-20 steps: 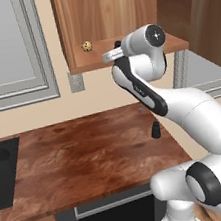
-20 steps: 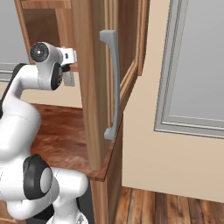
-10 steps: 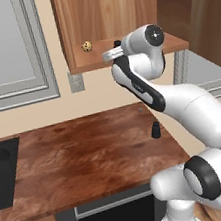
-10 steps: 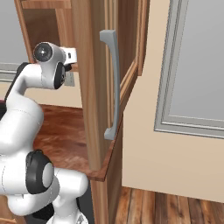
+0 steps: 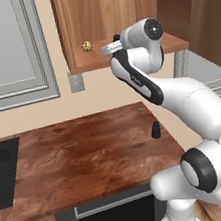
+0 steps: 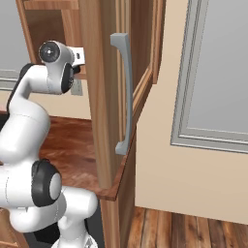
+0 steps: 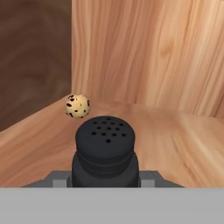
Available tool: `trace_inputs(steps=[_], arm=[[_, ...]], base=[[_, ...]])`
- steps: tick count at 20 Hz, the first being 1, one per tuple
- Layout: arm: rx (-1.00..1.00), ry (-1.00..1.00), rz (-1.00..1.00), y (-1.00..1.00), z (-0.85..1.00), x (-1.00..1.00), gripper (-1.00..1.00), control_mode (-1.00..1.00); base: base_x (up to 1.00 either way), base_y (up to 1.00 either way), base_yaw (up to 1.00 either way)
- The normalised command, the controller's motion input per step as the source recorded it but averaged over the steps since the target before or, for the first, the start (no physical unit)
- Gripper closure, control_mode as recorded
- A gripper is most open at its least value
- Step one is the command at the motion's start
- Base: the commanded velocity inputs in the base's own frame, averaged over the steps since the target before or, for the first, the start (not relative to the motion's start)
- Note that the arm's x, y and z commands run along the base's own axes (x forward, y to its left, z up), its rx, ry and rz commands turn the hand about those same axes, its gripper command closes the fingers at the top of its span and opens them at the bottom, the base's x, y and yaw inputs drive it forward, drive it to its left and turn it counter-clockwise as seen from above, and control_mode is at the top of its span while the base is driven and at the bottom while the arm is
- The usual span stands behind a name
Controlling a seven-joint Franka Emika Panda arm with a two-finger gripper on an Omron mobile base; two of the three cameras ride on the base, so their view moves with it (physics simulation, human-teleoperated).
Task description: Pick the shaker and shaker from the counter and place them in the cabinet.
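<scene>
Shaker in hand: we see one black shaker (image 7: 105, 151) just ahead of the hand camera, its perforated top up, over the cabinet's shelf — we judge it carried upright for setting down.
Gripper: the gripper (image 5: 116, 38) sits at the shelf's front edge; its fingertips show at either side of the shaker's base, and they pinch the shaker.
Second shaker: the other shaker (image 5: 156, 130) stands on the worktop near its right edge — we judge it next for collection.
Cabinet: the cabinet (image 5: 117, 10) is open; its shelf holds a tan speckled ball (image 7: 77, 106) near the back left corner, apart from the shaker.
</scene>
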Motion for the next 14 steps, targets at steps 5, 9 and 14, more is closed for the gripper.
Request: trace_inputs(steps=[5, 9, 14], arm=[[0.00, 0.00, 0.00, 0.00, -0.07, 0.14, 1.00, -1.00], [0.00, 0.00, 0.00, 0.00, -0.21, 0.14, 1.00, -1.00], [0.00, 0.00, 0.00, 0.00, -0.21, 0.20, 1.00, -1.00]], base=[[0.00, 0.00, 0.00], [0.00, 0.00, 0.00], [0.00, 0.00, 0.00]])
